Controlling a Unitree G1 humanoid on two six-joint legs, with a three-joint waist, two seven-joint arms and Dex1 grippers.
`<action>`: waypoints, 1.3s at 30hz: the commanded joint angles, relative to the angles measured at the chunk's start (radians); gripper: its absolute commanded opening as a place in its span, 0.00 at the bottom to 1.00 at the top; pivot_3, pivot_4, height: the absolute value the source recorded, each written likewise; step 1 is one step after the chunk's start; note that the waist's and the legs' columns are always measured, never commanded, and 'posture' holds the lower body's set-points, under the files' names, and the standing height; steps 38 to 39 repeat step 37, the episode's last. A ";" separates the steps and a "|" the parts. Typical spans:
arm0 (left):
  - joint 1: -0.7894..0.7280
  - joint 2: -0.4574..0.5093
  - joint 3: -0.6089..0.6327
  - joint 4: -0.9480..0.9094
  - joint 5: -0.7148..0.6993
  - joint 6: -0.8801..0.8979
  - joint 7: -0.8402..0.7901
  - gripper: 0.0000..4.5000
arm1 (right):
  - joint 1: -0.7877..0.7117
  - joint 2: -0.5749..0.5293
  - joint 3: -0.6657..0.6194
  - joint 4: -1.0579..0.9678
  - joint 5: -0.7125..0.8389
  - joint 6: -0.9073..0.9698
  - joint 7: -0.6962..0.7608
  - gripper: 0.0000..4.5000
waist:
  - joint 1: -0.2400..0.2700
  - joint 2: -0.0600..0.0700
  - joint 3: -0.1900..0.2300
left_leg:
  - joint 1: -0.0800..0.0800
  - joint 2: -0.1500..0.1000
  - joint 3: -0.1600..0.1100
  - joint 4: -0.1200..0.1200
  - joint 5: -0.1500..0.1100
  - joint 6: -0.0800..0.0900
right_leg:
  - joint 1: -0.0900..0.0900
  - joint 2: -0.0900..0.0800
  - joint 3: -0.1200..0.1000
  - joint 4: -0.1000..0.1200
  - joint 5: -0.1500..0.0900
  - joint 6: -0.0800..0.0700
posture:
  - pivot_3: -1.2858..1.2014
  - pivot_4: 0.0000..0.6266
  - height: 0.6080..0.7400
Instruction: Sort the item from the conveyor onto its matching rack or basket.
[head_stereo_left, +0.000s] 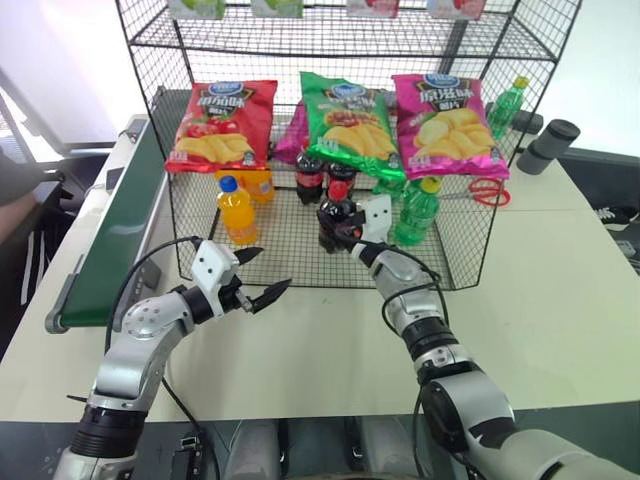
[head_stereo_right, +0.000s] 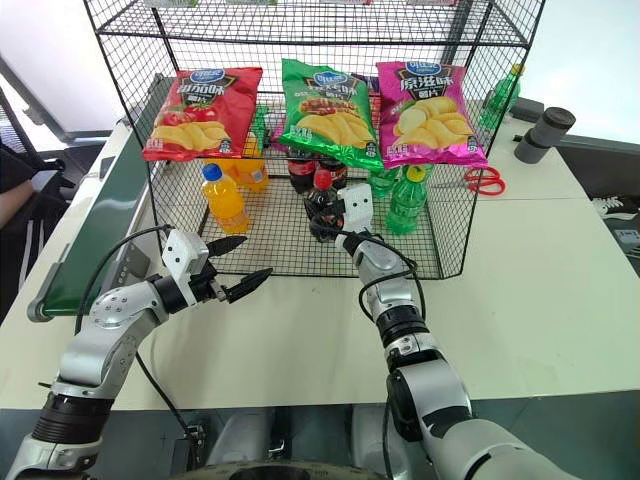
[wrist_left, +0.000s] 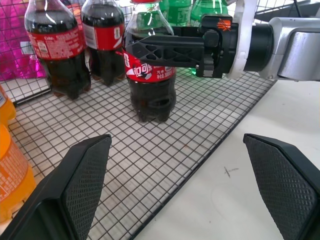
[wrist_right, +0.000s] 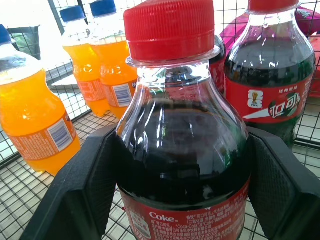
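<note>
From the head camera, a large black wire-grid rack (head_stereo_left: 300, 262) stands on a pale worktop (head_stereo_left: 560, 300), with a long dark-green conveyor belt in a pale frame (head_stereo_left: 115, 235) along the worktop's left edge. On the rack's mesh floor, near its front edge, stands a small plastic cola bottle with dark liquid, red cap and red label (head_stereo_left: 331, 226). The right gripper (head_stereo_left: 340, 232) reaches in over the front edge and its two black fingers flank this bottle. Two more cola bottles (head_stereo_left: 309, 178) stand behind it, orange-drink bottles (head_stereo_left: 236, 210) to the left and green bottles (head_stereo_left: 417, 210) to the right. Red, green and pink chip bags (head_stereo_left: 348, 118) hang across the rack's back. The left gripper (head_stereo_left: 256, 277) hovers over the worktop just in front of the rack's front edge, fingers spread wide and empty.

In the left wrist view, the bottle stands upright on the mesh, and the right gripper's finger (wrist_left: 170, 50) lies across its label; whether it presses the bottle I cannot tell.

In the right wrist view, the bottle sits between both black pads (wrist_right: 87, 185), which lie against its sides; whether they clamp it I cannot tell.
</note>
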 joint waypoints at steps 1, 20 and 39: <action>0.004 0.005 0.007 -0.047 -0.003 0.002 0.005 1.00 | -0.028 0.008 -0.015 -0.022 0.009 -0.042 0.015 0.98 | 0.000 0.000 0.000 | 0.000 0.000 0.000 0.000 0.000 0.000 | 0.000 0.000 0.000 0.000 0.000 0.000 | 0.52 0.24 1.00; -0.014 0.058 0.055 -0.033 -0.025 0.064 -0.005 1.00 | 0.486 -0.383 -0.011 -0.783 0.061 0.203 0.251 0.98 | 0.004 0.002 0.000 | 0.001 0.000 -0.001 -0.001 0.000 0.000 | 0.001 -0.001 0.000 0.000 0.000 0.000 | 0.52 0.24 1.00; 0.000 0.117 0.115 0.031 -0.036 0.038 -0.075 1.00 | 0.757 -0.631 -0.234 -1.091 0.267 0.443 0.352 0.98 | 0.013 0.002 -0.001 | 0.004 0.000 0.000 0.000 0.000 0.000 | 0.005 0.000 0.000 -0.002 0.000 0.000 | 0.52 0.24 1.00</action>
